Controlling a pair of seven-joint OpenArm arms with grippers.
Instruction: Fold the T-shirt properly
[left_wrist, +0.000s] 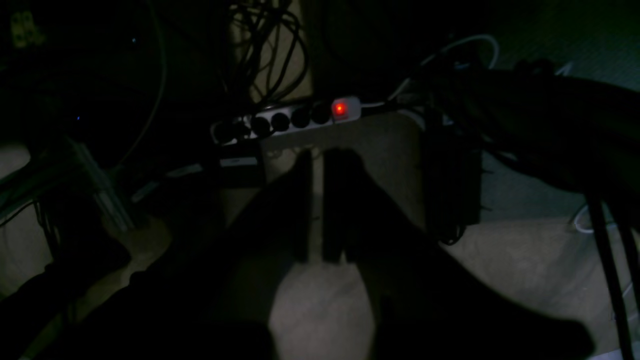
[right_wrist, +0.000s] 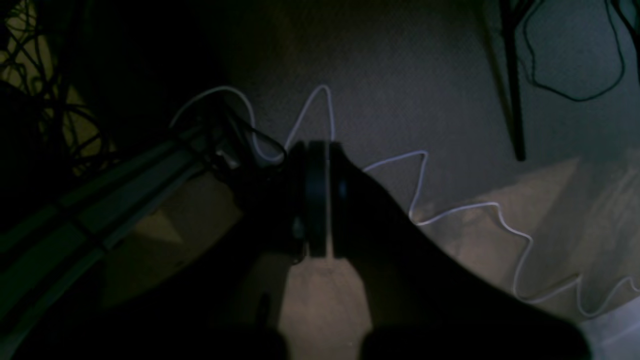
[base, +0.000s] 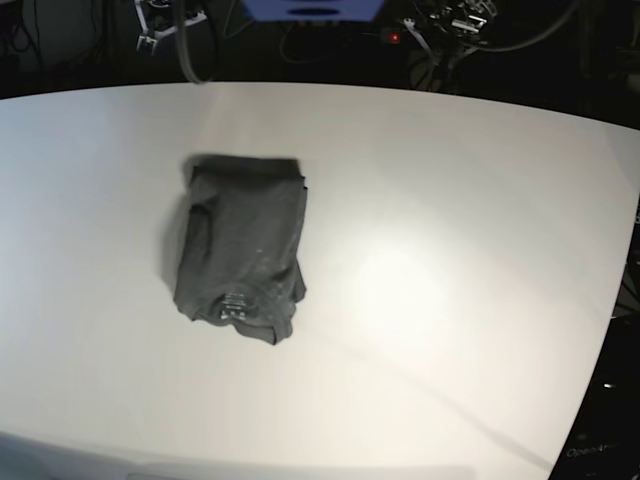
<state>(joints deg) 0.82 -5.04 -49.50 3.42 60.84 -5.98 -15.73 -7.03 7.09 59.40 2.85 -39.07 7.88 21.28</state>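
The dark grey T-shirt (base: 240, 245) lies folded into a compact upright rectangle on the left half of the white table (base: 470, 260), with a small tag mark near its lower edge. No gripper touches it. Both arms are drawn back beyond the table's far edge. In the left wrist view my left gripper (left_wrist: 315, 157) points down at the dim floor, its fingers drawn together with nothing between them. My right gripper (right_wrist: 327, 147) is likewise shut and empty over the floor in the right wrist view. The T-shirt shows in neither wrist view.
A power strip (left_wrist: 295, 119) with a lit red switch and tangled cables lie on the floor below the left gripper. A white zigzag cable (right_wrist: 425, 200) and a dark leg (right_wrist: 510, 85) lie below the right gripper. Equipment stands behind the table's far edge (base: 320, 85).
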